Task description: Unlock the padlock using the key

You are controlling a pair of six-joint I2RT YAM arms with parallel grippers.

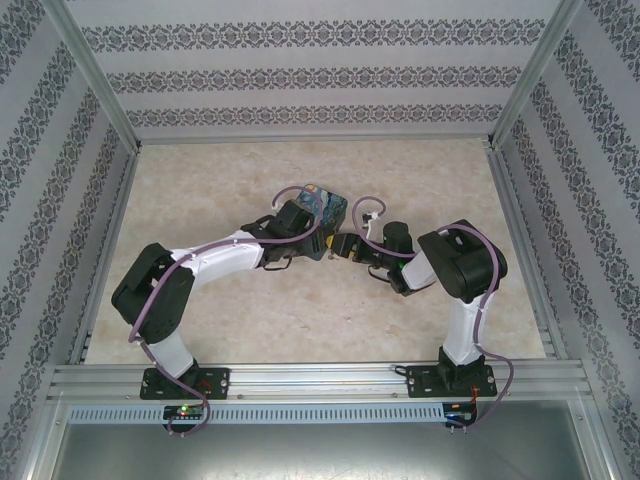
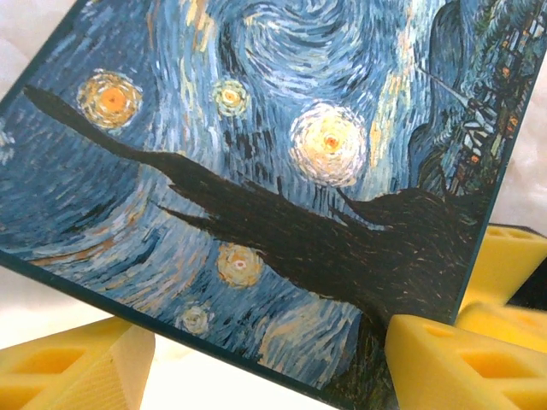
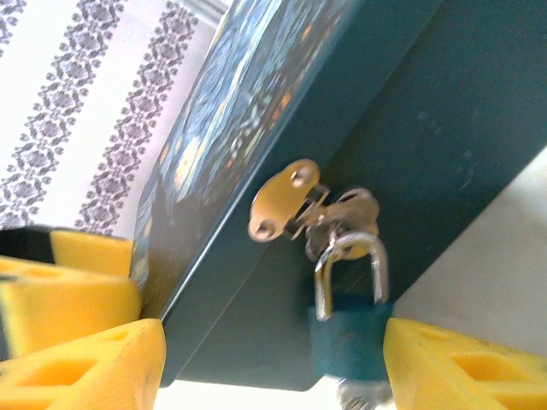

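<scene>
**Entry: padlock on hasp, right fingers standing open about it**

Hazards, as I judged them.
1. The padlock (image 3: 346, 335) hung loose by its silvery shackle (image 3: 350, 256) from the brass hasp (image 3: 286, 201). Any nudge from a finger would likely swing it off line.
2. I could not pick out the key. A grey metal scrap (image 3: 359, 395) showed under the padlock's teal body at the frame's lower edge, too cut off to name. Closing blind might pinch the body instead.
3. If the night-sky-print box (image 3: 410, 120) was not held firm, a push from the right would slide it across the table (image 1: 300, 330).

Location. The box lay at mid-table, between the two grippers. The padlock was on the box's dark side face, the one turned toward the right arm.

Fingers, right. The right gripper (image 3: 273, 346) had its jaws wide and held nothing. The padlock sat between the fingers (image 3: 461, 367). Its body was just beside the one at the right of the wrist view and well apart from the other.

Fingers, left. The left gripper (image 2: 269, 342) was spread wide along one edge of the box lid, with one finger overlapping its corner. Whether it clamped the box, I could not tell.
</scene>
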